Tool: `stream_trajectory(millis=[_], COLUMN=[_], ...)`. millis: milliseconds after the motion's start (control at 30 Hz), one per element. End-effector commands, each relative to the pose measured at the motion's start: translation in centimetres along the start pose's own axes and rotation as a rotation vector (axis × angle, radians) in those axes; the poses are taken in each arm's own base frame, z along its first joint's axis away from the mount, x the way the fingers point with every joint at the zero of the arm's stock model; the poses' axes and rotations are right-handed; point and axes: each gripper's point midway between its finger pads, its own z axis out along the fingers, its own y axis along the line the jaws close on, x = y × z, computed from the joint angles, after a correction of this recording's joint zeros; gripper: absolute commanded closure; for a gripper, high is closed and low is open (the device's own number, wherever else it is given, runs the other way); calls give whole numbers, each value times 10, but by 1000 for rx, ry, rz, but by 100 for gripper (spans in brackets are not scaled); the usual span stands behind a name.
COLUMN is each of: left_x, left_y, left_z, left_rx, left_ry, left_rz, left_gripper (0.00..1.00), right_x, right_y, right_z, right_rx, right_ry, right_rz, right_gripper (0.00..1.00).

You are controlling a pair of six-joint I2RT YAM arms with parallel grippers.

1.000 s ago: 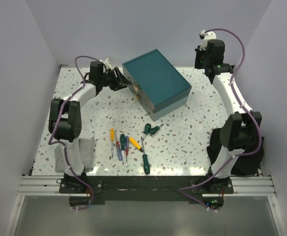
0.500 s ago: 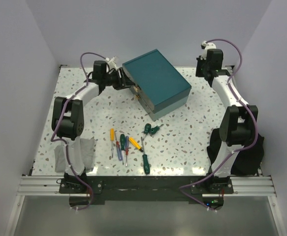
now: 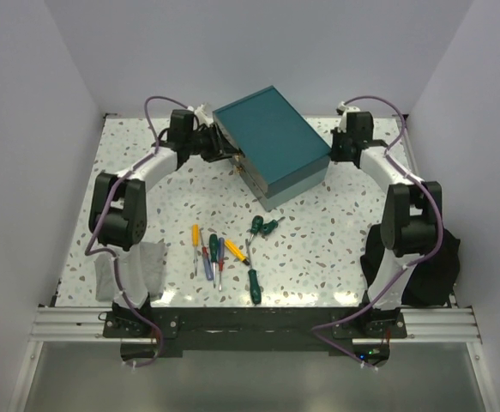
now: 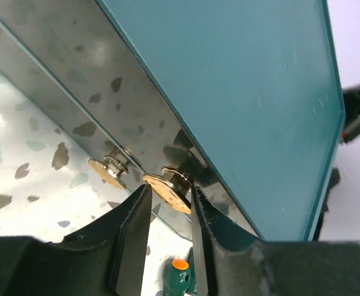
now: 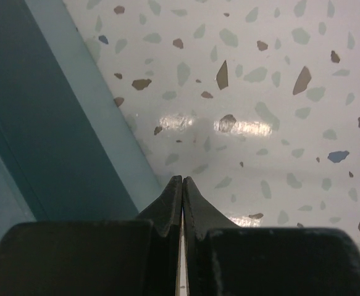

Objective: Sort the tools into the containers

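The teal box stands at the back middle; its clear drawer fronts face front left. My left gripper is at that face. In the left wrist view its jaws are closed on a brass drawer knob, with a second knob just to the left. My right gripper is shut and empty, low over the table beside the box's right end; its tips are pressed together. Several screwdrivers and green-handled ones lie on the table in front.
A grey folded cloth lies at the front left by the left arm's base. One more green screwdriver lies near the front edge. The white walls close in the table at the back and both sides.
My left gripper has moved right up to the box's drawer face and onto a knob. My right arm has come down and left to the box's right end.
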Motion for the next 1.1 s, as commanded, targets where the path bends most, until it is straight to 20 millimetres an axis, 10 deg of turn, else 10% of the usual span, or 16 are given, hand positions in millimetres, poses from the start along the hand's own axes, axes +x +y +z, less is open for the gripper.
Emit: stream_trajectory(millis=[0,233,367,600,767,833,1067], left_x=[17,19,13,30,51,46,39], left_y=[40,45,40,68,79,65,39], left_z=[-29,-59,-75,-110,-133,-143,-181], left_rx=[-309,-381,-381,-461,-483,-438,-452], left_ry=[24,7,-18,-16,-49,-94,-115], left_rz=[-6,45,79,117,183,217,329], left_gripper=[68,76,77,76,63,45,35], right_x=[-27,-128,-171,-109,-97,-97,-89], right_y=[31,5,55,156,172,174,166], right_z=[-30,-67,-95,-88,-86,-86,-89], right_rx=[-1,251,77,-276,-313,-317,-288], right_ry=[-102,-352,-470,-331,-305,-303,-297], right_rz=[-30,-63,-126,-185,-199,-200,-219], right_gripper=[100,100,100,100,100,100,100])
